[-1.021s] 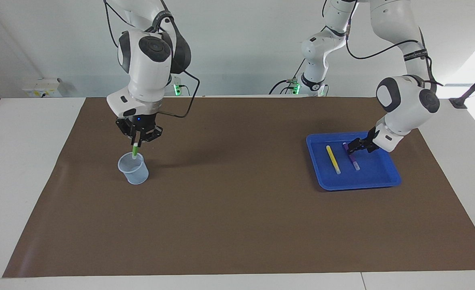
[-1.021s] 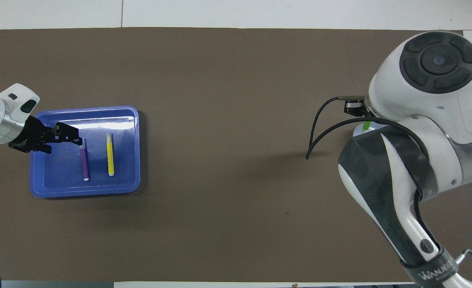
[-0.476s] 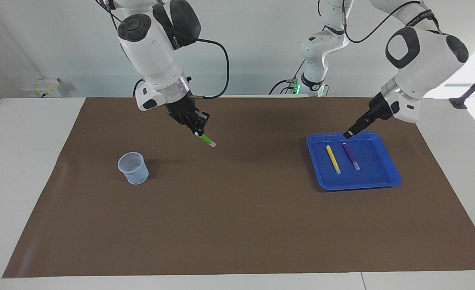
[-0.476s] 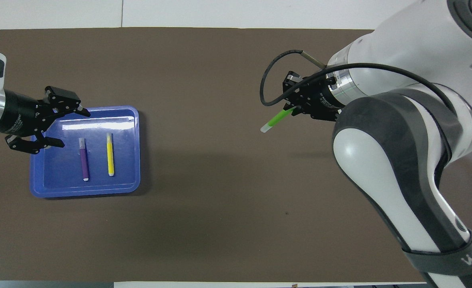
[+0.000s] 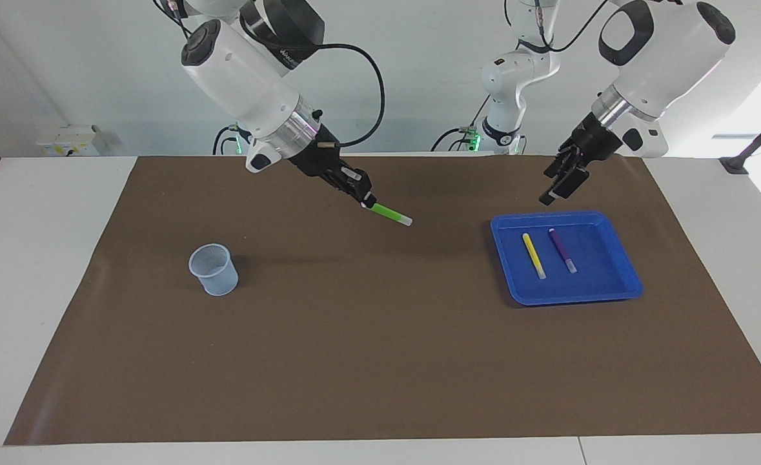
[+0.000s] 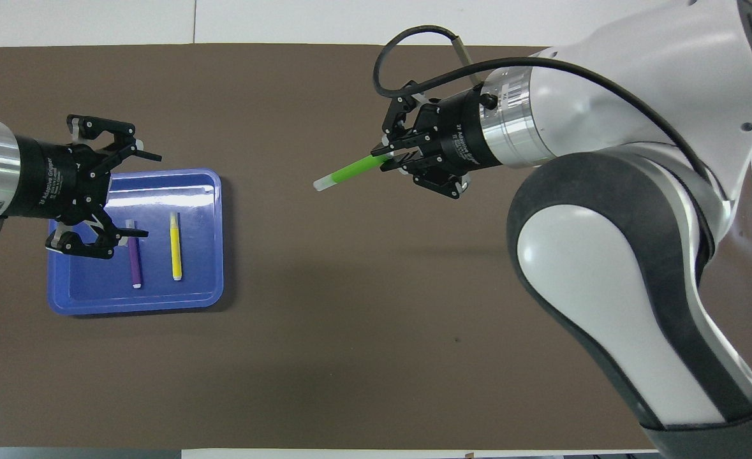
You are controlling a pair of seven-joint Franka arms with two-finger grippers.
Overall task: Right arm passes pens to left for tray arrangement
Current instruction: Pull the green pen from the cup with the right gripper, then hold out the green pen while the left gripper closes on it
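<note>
Right gripper (image 5: pixel 362 197): raised over the brown mat (image 5: pixel 380 361) near the middle of the table, fingers pinched on 1 end of the green pen (image 5: pixel 391 215); in the overhead view it sits at (image 6: pixel 393 155).
Green pen: held in the air, slanting down away from the right gripper toward the left arm's end of the table, whitish tip leading; seen from above at (image 6: pixel 350 172). It touches neither the mat nor anything else.
Left gripper (image 5: pixel 559 183): up in the air over the tray; fingers spread wide and holding nothing, the 2 of them plainly apart from above (image 6: pixel 132 188).
Tray (image 5: pixel 620 285): blue, flat on the mat toward the left arm's end of the table; from above at (image 6: pixel 213 255).
Yellow pen (image 5: pixel 534 256): lying in the tray, whitish end pointing away from the robots (image 6: pixel 175 247).
Purple pen (image 5: pixel 562 250): lying in the tray just beside the yellow pen and roughly parallel to it, not touching it, on the side toward the left arm's end (image 6: pixel 134 254).
Mesh cup (image 5: pixel 213 269): pale and translucent, upright on the mat toward the right arm's end of the table, well apart from the tray.
</note>
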